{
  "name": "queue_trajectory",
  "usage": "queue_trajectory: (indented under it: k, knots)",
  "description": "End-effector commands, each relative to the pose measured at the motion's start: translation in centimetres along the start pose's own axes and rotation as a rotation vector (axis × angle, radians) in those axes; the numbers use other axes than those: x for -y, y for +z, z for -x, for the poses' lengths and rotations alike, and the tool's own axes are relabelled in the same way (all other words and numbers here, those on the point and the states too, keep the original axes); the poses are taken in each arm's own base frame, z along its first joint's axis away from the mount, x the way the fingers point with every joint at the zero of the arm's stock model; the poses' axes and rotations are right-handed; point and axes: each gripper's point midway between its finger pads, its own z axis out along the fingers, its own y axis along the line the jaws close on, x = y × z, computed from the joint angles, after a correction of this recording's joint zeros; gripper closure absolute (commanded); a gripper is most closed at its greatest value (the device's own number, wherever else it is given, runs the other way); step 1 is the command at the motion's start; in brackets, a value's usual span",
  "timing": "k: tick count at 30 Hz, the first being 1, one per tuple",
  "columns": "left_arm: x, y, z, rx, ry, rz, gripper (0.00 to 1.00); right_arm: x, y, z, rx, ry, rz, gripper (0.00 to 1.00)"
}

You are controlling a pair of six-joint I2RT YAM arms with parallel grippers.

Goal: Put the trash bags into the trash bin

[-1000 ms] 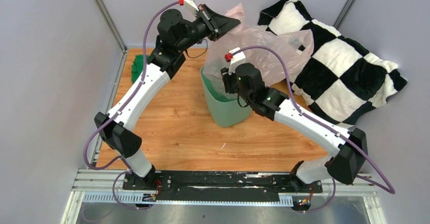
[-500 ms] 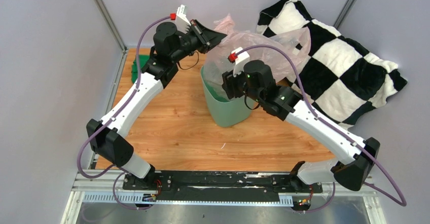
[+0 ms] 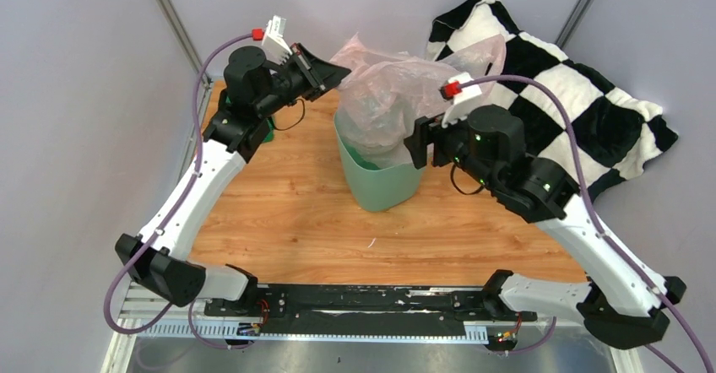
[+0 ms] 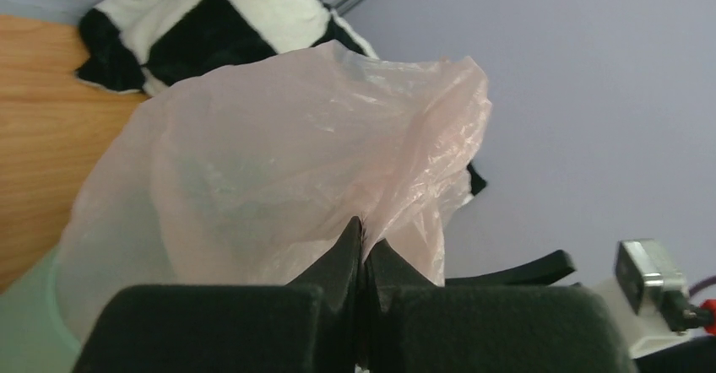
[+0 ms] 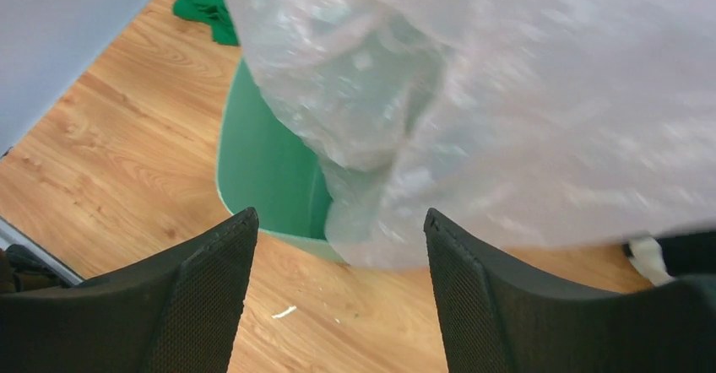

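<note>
the left gripper (image 4: 363, 240) has its jaws pressed together on a pinch of the pale-pink trash bag (image 3: 384, 94), holding that edge up above the far-left side of the mint-green trash bin (image 3: 380, 189). the right gripper (image 5: 339, 221) has its fingers spread apart by the bin's right rim, the bag hanging just in front of them. the bag's lower part sits inside the bin while the rest billows above the rim, with the checkered cushion (image 3: 574, 111) behind it on the wooden table (image 3: 287, 221)
</note>
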Motion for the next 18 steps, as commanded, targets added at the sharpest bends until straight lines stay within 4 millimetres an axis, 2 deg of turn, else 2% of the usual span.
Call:
queue_trajectory:
  k: [1,5,8,13,18]
  knots:
    - [-2.1,-2.9,-0.2,-0.018,0.121,0.173,1.00,3.4,-3.5,-2.4,-0.038,0.044,-0.144,0.25]
    - [-3.5,-4.8,-0.2,-0.016,0.176,0.271,1.00,5.0,-4.8,-4.4,-0.020,0.101,-0.217,0.22]
    - [-4.3,-5.8,-0.8,-0.034,0.191,0.311,1.00,5.7,-4.6,-5.3,0.009,0.132,-0.249,0.20]
    - [-5.4,-7.9,-0.4,-0.010,0.248,0.403,1.00,5.3,-2.1,-4.9,0.124,0.201,-0.196,0.15]
    - [-5.1,-9.5,0.6,0.022,0.301,0.446,1.00,5.3,0.2,-4.5,0.192,0.308,-0.116,0.15]
